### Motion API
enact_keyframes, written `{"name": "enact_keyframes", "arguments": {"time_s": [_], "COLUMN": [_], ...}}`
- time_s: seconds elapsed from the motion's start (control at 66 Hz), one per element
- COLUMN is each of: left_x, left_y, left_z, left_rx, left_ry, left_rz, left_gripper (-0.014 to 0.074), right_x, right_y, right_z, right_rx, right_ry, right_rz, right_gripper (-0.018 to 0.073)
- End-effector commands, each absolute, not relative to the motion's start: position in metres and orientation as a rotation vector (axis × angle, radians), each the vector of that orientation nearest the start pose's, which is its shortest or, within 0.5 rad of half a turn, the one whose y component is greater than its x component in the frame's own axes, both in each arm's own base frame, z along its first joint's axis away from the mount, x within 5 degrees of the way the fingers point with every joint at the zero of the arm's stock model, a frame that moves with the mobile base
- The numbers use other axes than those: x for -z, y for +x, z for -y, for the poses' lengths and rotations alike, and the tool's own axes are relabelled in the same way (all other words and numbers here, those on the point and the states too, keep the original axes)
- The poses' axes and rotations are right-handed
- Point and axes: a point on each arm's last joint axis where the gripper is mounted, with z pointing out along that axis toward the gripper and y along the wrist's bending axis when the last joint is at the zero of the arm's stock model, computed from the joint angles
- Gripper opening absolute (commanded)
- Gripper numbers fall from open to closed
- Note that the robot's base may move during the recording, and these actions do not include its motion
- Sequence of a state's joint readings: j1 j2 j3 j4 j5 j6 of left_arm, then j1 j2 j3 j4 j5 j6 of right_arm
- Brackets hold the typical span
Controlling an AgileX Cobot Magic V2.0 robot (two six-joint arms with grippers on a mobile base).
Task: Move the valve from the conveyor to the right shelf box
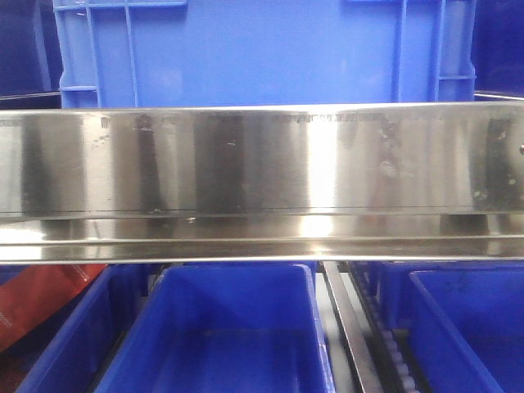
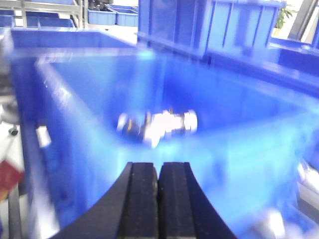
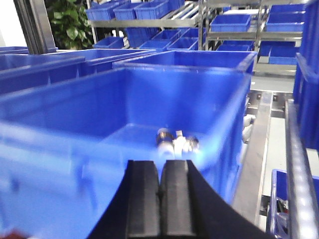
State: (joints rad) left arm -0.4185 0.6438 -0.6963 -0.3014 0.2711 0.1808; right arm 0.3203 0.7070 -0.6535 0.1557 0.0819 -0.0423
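Two closed, empty end effectors, left [image 2: 158, 199] and right [image 3: 161, 199]; valve [image 3: 177, 141] lies crosswise in blue box [image 3: 60, 99], just beyond the right one.

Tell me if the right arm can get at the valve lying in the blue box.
Probably yes: the valve lies in the open-topped blue box just ahead of the right gripper, nothing over it. The fingers are shut, so they must open first.

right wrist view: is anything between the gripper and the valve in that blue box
Only the box's near wall. The valve lies on the floor of the blue box, beyond and below that wall, while the right gripper, jaws together, sits on the near side. Nothing else visible lies between them; the image is blurred.
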Motion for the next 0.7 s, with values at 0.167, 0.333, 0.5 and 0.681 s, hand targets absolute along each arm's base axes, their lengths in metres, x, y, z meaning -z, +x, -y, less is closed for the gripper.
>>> {"name": "enact_keyframes", "arguments": {"time_s": [0.167, 0.333, 0.5, 0.681], "left_x": [-0.357, -0.364, -0.366, -0.366], "left_y": [0.075, 0.060, 0.053, 0.053], "left_z": [0.042, 0.034, 0.031, 0.031], "left_rx": [0.491, 0.499, 0.502, 0.502], "left_ry": [0.295, 0.281, 0.276, 0.276], "left_rz": [-1.551, -1.470, -1.438, -1.436], "left_gripper": [-0.0111, -0.0111, -0.0111, -0.0111], "right_x": [-0.355, -0.363, -0.364, -0.364], "right_y": [0.100, 0.087, 0.083, 0.083], "right_z": [-0.034, -0.029, -0.028, -0.028], "right_rx": [-0.360, -0.367, -0.369, -0.369], "right_ry": [-0.157, -0.147, -0.145, -0.146], "right_rz": [-1.485, -1.405, -1.388, -1.390], "right_gripper": [-0.0162, -0.0162, -0.0162, -0.0162]}}
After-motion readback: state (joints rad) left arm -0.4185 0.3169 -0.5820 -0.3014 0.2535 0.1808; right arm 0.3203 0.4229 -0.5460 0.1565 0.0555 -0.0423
